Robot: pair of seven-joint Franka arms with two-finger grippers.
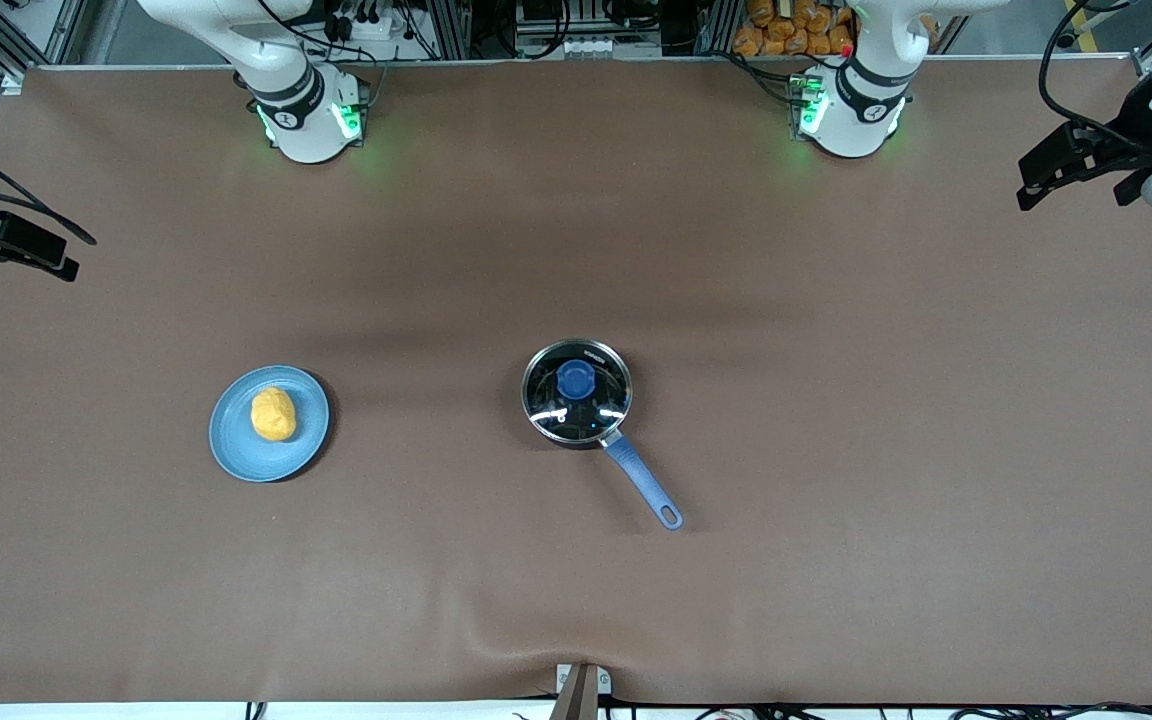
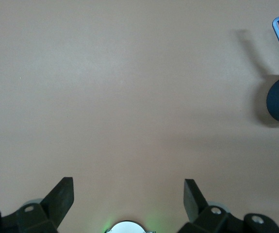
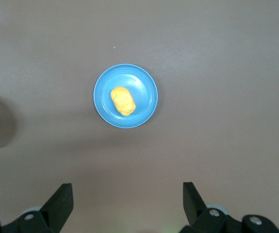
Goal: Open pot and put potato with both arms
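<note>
Nothing done yet — one pot [image 1: 576,393] mid-table with one glass lid [image 1: 577,391] on, one potato [image 1: 273,414] on one blue plate [image 1: 236,450] toward the right arm's end, two grippers held high over bare table — left gripper [image 2: 128,194] and right gripper [image 3: 127,196] both spread wide, empty.

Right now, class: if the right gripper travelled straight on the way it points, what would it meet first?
The right gripper is open and points down at the table. Bare brown tabletop probably comes first; the blue plate with the potato lies slightly off that line.
</note>
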